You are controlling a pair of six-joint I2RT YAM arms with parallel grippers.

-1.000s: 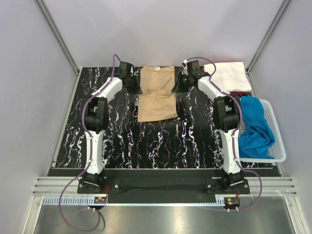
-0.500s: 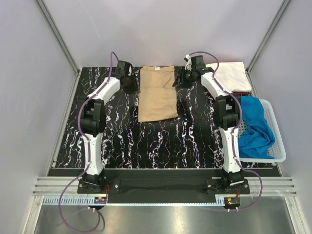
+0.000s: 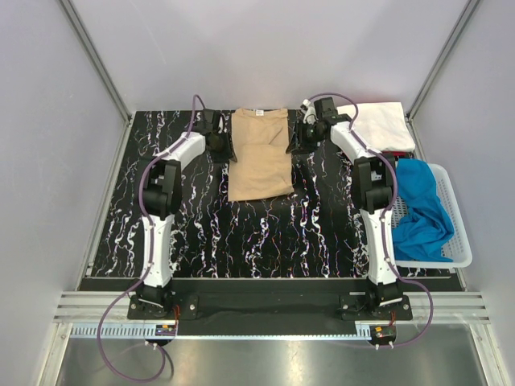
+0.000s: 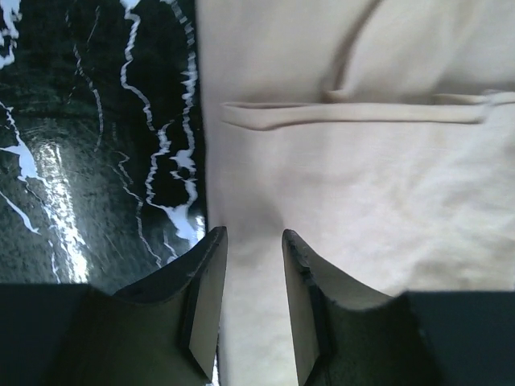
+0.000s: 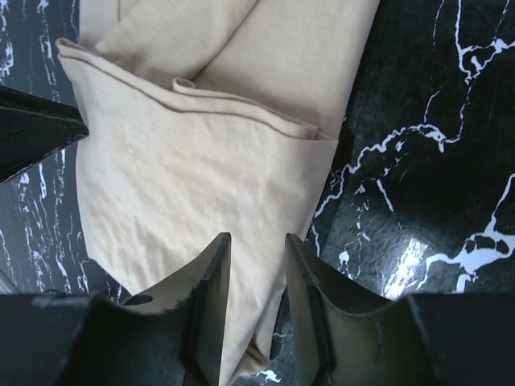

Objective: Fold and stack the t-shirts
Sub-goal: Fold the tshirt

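From my end, nearest is a steel sill, then the black bar that carries both arm bases. Beyond it runs the table, glossy black with white veining that catches the light. At the right edge sits a white basket with the blue shirt heaped in it and spilling over the far-left rim.

Both arms reach to the far half of the table. The tan shirt lies flat there, folded to a rectangle, collar at the far end. My left gripper hangs over its left edge, fingers a little apart with nothing between them. The right gripper is above the shirt's right edge, also slightly parted and empty.

At the far right corner, the white shirt lies folded on a red shirt, which shows only as a sliver. Grey walls and aluminium posts close the cell.
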